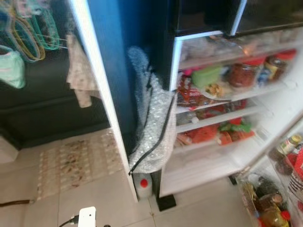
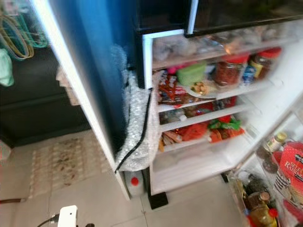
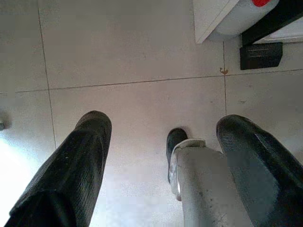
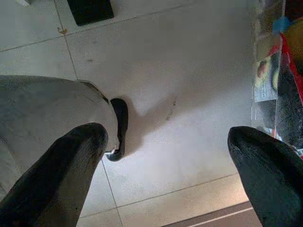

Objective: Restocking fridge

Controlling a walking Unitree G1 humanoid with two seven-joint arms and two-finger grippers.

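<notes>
- We face the open fridge (image 1: 265, 118); its upper shelves (image 1: 222, 118) hold food, the bottom one is empty, and the door rack (image 2: 265, 189) swings out on our right.
- Bare floor tiles (image 1: 94, 198) spread before it.
- Our left gripper (image 3: 161, 142) and right gripper (image 4: 165, 146) hang spread, empty.
- A red package (image 2: 293, 165) reads "SELF RAISING".

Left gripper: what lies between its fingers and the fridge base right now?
Bare tiled floor, seen in the left wrist view. The left gripper hangs open above it; the fridge corner and a black foot sit beyond.
</notes>
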